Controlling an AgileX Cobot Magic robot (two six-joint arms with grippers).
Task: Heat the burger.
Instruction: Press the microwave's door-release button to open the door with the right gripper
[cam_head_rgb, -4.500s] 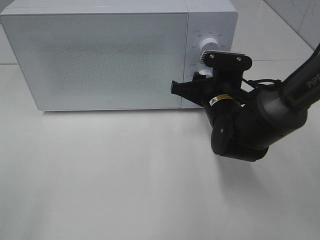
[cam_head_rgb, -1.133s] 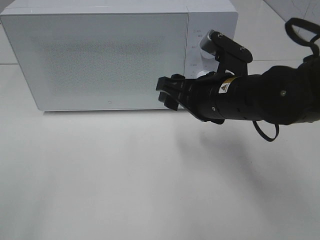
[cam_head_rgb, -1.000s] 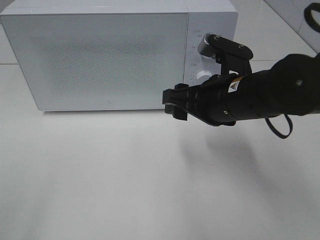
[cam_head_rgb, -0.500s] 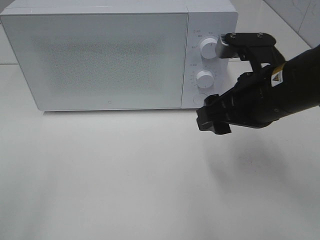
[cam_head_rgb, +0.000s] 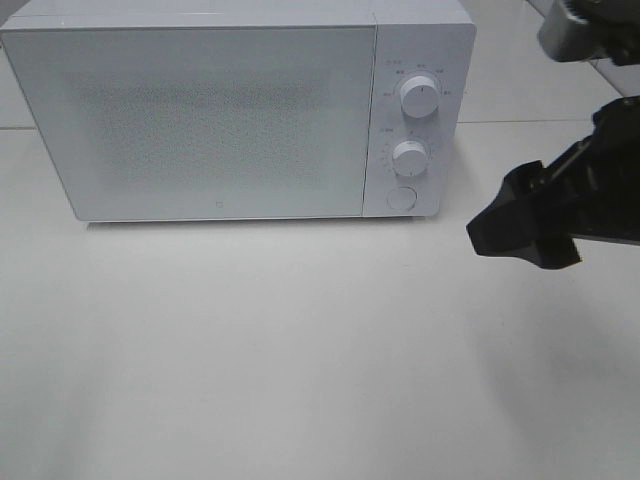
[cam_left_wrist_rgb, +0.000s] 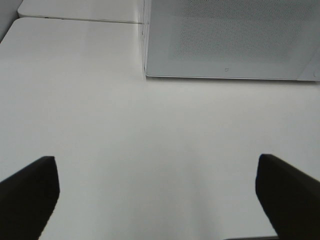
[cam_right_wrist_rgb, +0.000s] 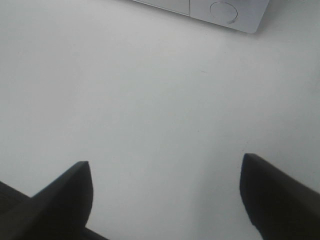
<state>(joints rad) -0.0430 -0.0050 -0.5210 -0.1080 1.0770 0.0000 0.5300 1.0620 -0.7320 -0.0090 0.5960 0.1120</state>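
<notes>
The burger is out of view in every frame. The white microwave (cam_head_rgb: 220, 120) stands at the back of the table with its frosted door shut. My right gripper (cam_head_rgb: 520, 232) hangs over the table to the right of the microwave's control panel. In the right wrist view the right gripper (cam_right_wrist_rgb: 165, 170) is open, with only bare tabletop between its fingers. My left gripper (cam_left_wrist_rgb: 157, 165) is open too, over bare table in front of the microwave (cam_left_wrist_rgb: 235, 40), and it does not show in the exterior high view.
The control panel has an upper knob (cam_head_rgb: 418, 97), a lower knob (cam_head_rgb: 409, 158) and a round button (cam_head_rgb: 401, 198) below them. The same button (cam_right_wrist_rgb: 223, 10) shows in the right wrist view. White tabletop (cam_head_rgb: 250, 350) spreads in front of the microwave.
My right arm has pulled away from the door's right edge and swung right, uncovering the knobs. The door stays shut. The left gripper has not visibly changed.
</notes>
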